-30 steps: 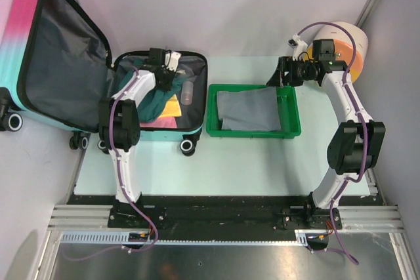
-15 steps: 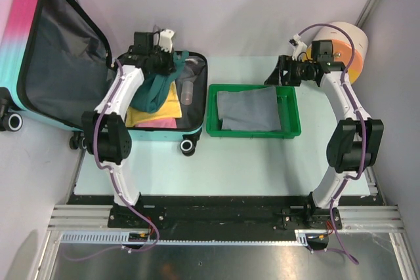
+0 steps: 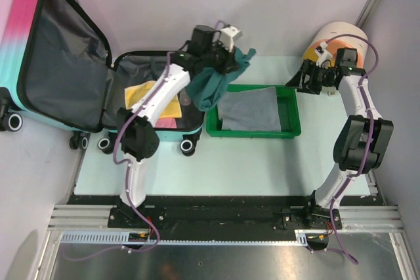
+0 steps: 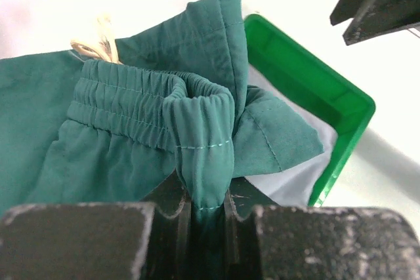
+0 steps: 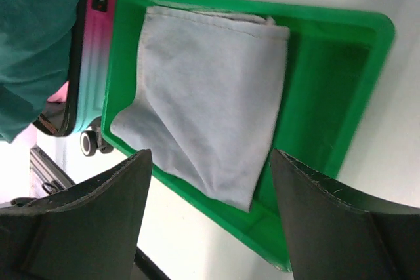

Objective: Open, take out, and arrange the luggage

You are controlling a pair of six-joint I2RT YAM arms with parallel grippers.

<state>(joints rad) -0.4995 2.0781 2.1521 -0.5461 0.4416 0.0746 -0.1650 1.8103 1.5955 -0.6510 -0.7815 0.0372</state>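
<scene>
You've got the luggage point(image 3: 62, 63) open, left gripper point(image 4: 207, 208) pinching green shorts point(image 4: 131, 116) over the tray point(image 3: 252, 134), right gripper point(image 5: 210, 162) spread beside it, more left to unpack.

— How much of the luggage point(image 3: 59, 63) shows from above?
— Not all. Its lid runs off the left edge, and the left arm point(image 3: 161, 96) lies across the open half, covering part of a yellow piece point(image 3: 141, 92) inside.
— The green tray point(image 3: 262, 134)?
— A green garment point(image 3: 211, 86) hangs over its left corner, hiding that rim and part of the grey cloth point(image 3: 252, 111).
— The left tool point(image 4: 207, 208)?
— A dark blur, cut by the wrist view's bottom edge; the garment's fold vanishes between its fingers. The black shapes point(image 4: 374, 1) at top right are cropped; I cannot tell what they are.
— The right tool point(image 5: 209, 162)?
— Blurred, cut off below; one finger masks the tray's corner.
</scene>
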